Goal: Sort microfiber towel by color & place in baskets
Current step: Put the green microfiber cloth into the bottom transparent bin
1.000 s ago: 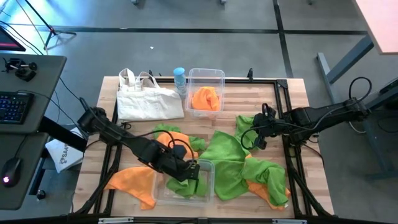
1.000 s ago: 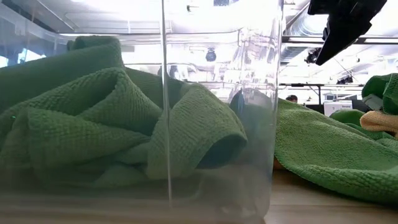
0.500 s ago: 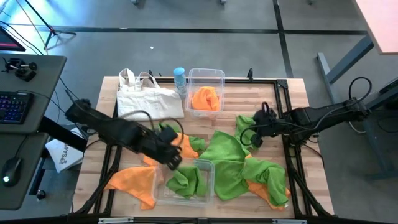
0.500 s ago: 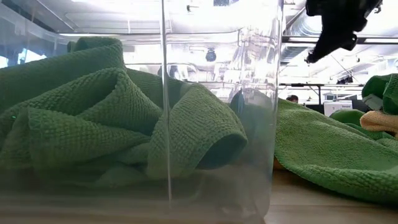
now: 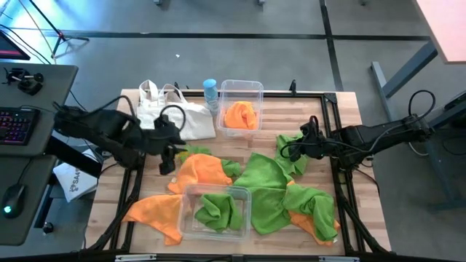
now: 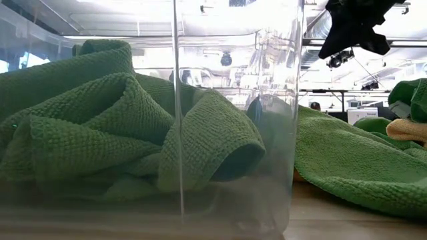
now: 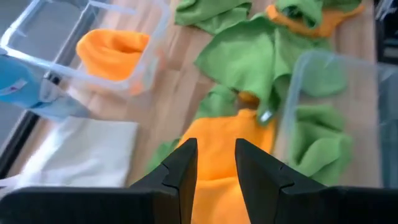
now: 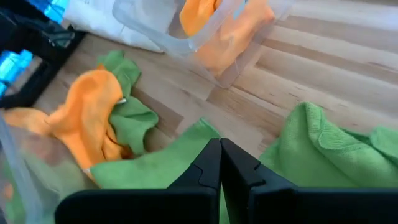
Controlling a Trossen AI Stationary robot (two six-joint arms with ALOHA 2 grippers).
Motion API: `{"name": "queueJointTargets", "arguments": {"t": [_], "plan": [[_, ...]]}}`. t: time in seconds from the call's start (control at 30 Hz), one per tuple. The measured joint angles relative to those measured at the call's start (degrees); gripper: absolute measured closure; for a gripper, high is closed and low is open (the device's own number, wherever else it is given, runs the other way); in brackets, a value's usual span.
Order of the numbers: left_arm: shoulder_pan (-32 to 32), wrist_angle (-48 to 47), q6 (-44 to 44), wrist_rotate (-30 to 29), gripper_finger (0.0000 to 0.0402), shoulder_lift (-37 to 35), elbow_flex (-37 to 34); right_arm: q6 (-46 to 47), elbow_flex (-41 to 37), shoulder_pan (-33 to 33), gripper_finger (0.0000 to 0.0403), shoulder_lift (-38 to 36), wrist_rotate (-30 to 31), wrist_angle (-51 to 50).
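The far basket (image 5: 256, 89) holds an orange microfiber towel (image 5: 240, 115). The near basket (image 5: 188, 218) holds a green one (image 5: 218, 209), bunched against its clear wall (image 6: 233, 100). More orange (image 5: 200, 171) and green towels (image 5: 266, 185) lie loose on the wood between and beside the baskets. My left gripper (image 7: 214, 165) hangs open and empty above the table's left side, over an orange towel (image 7: 224, 168). My right gripper (image 8: 221, 165) is shut and empty, in the air above a green towel (image 8: 323, 143) at the table's right.
A white tote bag (image 5: 171, 116) lies at the far left, with a blue bottle (image 5: 210, 91) beside the far basket. Another orange towel (image 5: 153, 211) lies at the near left. Black frame rails (image 5: 331, 116) run along the table's edges.
My left gripper has risen from over the near basket, gone toward the table's left and far side and rolled about its own line; it stays open and empty. The green towel lies still in the near basket. My right gripper has rolled in place.
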Motion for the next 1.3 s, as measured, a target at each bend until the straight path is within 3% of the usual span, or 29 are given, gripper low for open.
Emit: {"name": "queueJointTargets", "arguments": {"t": [0.27, 0.5, 0.8, 1.07, 1.3], "plan": [[5.06, 13.2, 5.92, 5.76, 0.0305, -13.95, -20.17, 5.09, 0.0, -1.05, 0.0403, 2.26, 0.42, -0.25], [7.15, 20.51, 9.23, 7.77, 0.0305, -21.8, -31.08, 1.73, 0.0, -6.08, 0.0403, 7.24, -8.75, -3.23], [7.43, 20.78, 9.18, 6.89, 0.0305, -22.17, -34.16, -5.45, 0.0, -9.72, 0.0403, 9.48, -23.8, -11.12], [7.4, 20.62, 9.16, 6.87, 0.0305, -20.39, -34.45, -9.54, 0.0, -5.92, 0.0402, 9.45, -39.98, -13.9], [7.4, 20.6, 9.16, 6.85, 0.0305, -19.62, -34.43, -3.49, 0.01, 3.96, 0.0354, 9.42, -41.66, -18.82]]}}
